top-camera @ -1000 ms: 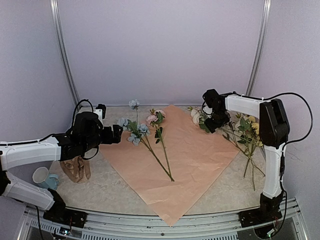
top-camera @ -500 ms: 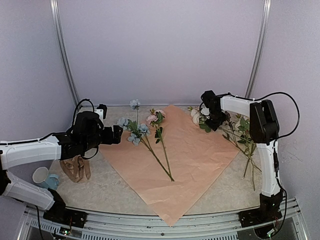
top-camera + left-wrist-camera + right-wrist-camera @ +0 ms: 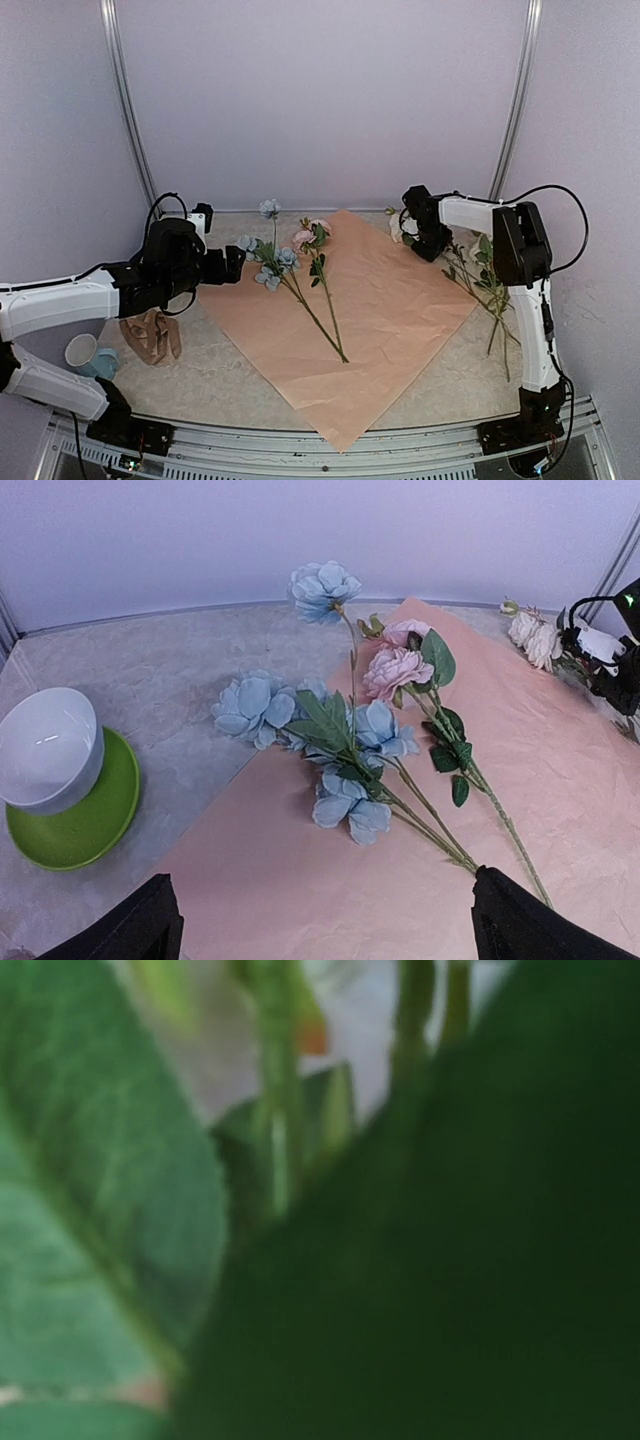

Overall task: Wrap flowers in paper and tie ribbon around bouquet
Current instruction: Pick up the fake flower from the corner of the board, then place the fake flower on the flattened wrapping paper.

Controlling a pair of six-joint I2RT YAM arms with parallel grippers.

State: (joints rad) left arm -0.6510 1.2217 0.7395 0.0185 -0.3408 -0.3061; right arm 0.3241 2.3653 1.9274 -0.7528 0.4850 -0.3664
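Paper lies as a diamond on the table, near corner over the front edge. Left of it sits the ribbon (beside a cup). Farther on, the left gripper hovers wide open beside the blue and pink flowers on the sheet. Far right, the right gripper is closed among the white flowers off the paper; whether it pinches a stem is unclear.

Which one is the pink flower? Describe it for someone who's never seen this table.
Find the big peach paper sheet lying like a diamond on the table. Two stems rest on its far left part; the pink flower is the right-hand one. Its neighbour has blue blooms, not pink.
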